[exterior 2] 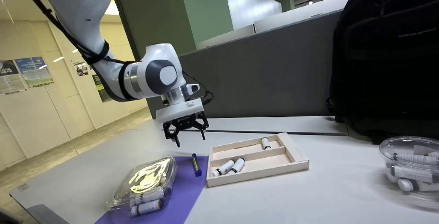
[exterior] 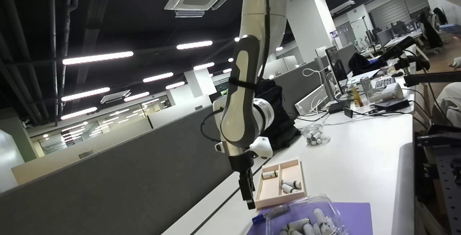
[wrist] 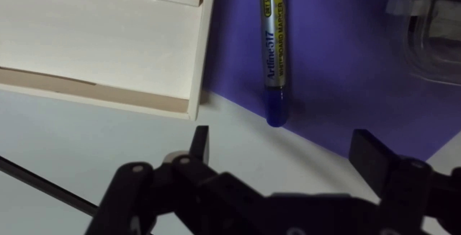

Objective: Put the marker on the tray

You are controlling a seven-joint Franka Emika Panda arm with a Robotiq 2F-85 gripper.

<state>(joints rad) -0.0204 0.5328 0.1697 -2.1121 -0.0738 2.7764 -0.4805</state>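
On purple sheet (exterior 2: pixel 188 187), beside tray (exterior 2: pixel 257 174): marker (exterior 2: pixel 196 165); end effector (exterior 2: pixel 191 142) above tabletop (exterior 2: pixel 291 196), jaws spread.

Wrist view: marker (wrist: pixel 274 44) cut off at top; tray (wrist: pixel 97 42) at top and left.

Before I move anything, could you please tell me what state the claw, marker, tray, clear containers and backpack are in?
Claw: open, empty, above the desk.
Marker: lying on the purple sheet, looks capped.
Tray: open-topped, holding three white cylinders.
Rectangular container: looks lidded, white cylinders inside.
Round tub: holding white cylinders, lid unclear.
Backpack: upright, fastening unclear.
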